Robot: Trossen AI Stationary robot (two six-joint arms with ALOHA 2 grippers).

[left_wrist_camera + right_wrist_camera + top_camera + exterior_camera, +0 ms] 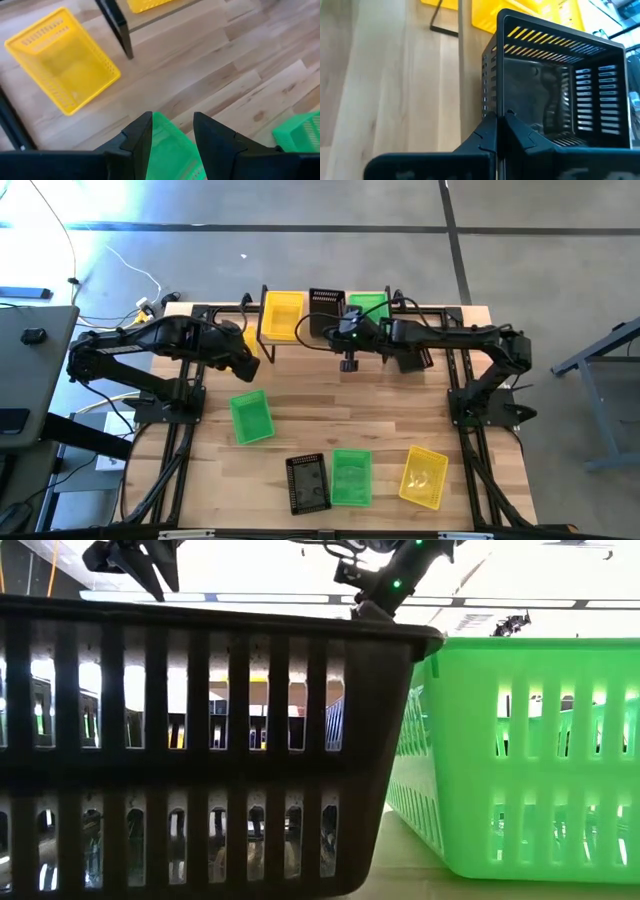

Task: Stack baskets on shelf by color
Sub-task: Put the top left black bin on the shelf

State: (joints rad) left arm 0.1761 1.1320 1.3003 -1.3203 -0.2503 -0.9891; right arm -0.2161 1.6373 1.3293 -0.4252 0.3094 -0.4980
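Hidden: in the low view we find a black basket [200,740] and a green basket [520,755] filling the frame, so the table behind them is blocked.
Cut off: in the left wrist view we see only a corner of a green basket [299,131] at the lower right edge.
Left gripper [172,137]: fingers apart, nothing between them; we see it above a green basket [172,150], with a yellow basket [62,57] at upper left.
Right gripper [499,127]: fingers pressed together on the near wall of a black basket [555,85].
Shelf [300,335]: top centre of the high view; we count a yellow basket [282,313], a black one [326,308] and a green one [368,305] on it.
Table [390,410]: light wood planks.
Room: grey floor with cables at upper left in the high view.
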